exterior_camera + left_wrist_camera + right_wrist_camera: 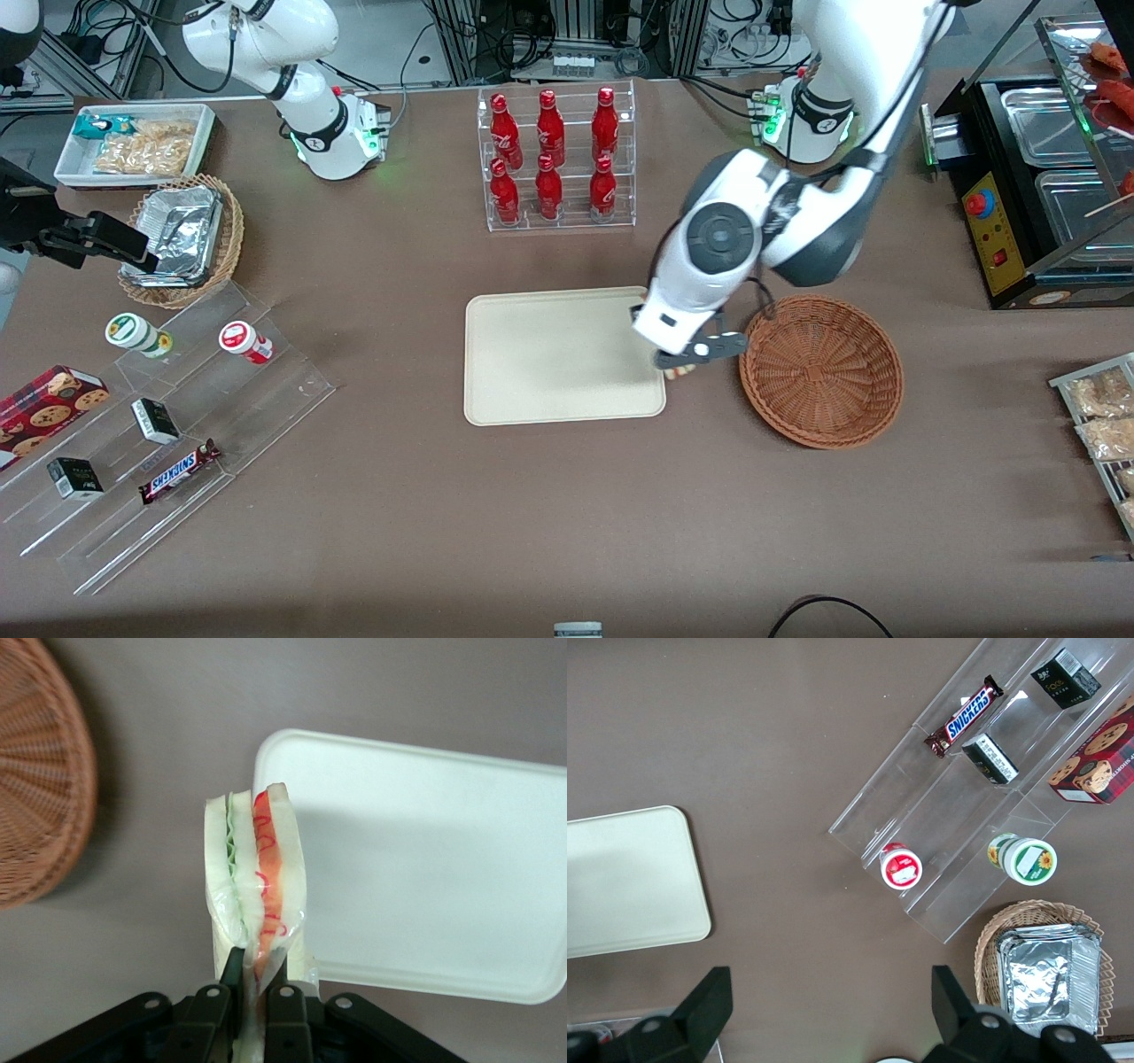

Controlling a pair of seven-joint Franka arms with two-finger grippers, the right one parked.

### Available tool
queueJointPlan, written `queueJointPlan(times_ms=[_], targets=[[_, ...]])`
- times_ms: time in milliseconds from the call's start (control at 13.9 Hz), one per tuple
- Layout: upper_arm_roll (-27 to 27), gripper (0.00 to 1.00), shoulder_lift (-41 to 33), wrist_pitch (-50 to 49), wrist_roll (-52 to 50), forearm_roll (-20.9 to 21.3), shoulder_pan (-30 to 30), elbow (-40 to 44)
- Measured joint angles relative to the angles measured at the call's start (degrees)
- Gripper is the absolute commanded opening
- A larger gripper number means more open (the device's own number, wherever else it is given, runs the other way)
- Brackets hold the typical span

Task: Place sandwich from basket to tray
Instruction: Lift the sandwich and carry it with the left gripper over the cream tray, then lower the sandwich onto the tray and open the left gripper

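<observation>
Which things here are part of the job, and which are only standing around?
Part of the job: sandwich, held in the gripper at the tray's edge; tray; basket.

Only standing around: red bottles, Snickers bar, foil tray.

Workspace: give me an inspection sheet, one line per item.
Surface: brown table, no spills seen.
Job's things: sandwich held above the gap between basket and tray, at the tray's edge; basket holds nothing; tray bare.
Clutter: rack of red bottles; clear stepped shelf with snacks; foil tray in a tan basket; white bin of packets.
Grippers: gripper shut on the sandwich.
Cables: one dark loop at the table edge nearest the front camera.
Surroundings: black food warmer toward the working arm's end.
</observation>
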Motion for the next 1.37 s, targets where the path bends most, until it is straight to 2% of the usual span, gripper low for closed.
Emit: queueJointPlan(times_ms=[288, 505, 721, 937, 1153, 1225, 1369], targets=[[-0.1, 0.09, 5.2, 8.2, 0.3, 0.1, -5.7, 0.8], [-0.1, 0.1, 8.5, 10.3, 0.6, 0.4, -9.5, 1.8], [-0.1, 0.09, 9.9, 11.2, 1.6, 1.4, -11.2, 2.2], [-0.1, 0.1, 12.4, 15.7, 2.0, 5.1, -11.9, 2.2], [-0.1, 0.12, 14.9, 18.0, 2.1, 5.6, -12.7, 2.3], [-0.1, 0.26, 15.5, 19.0, 2.1, 5.6, -12.7, 2.3], [-0.1, 0.77, 16.5, 22.2, 2.1, 5.6, -12.8, 2.3]])
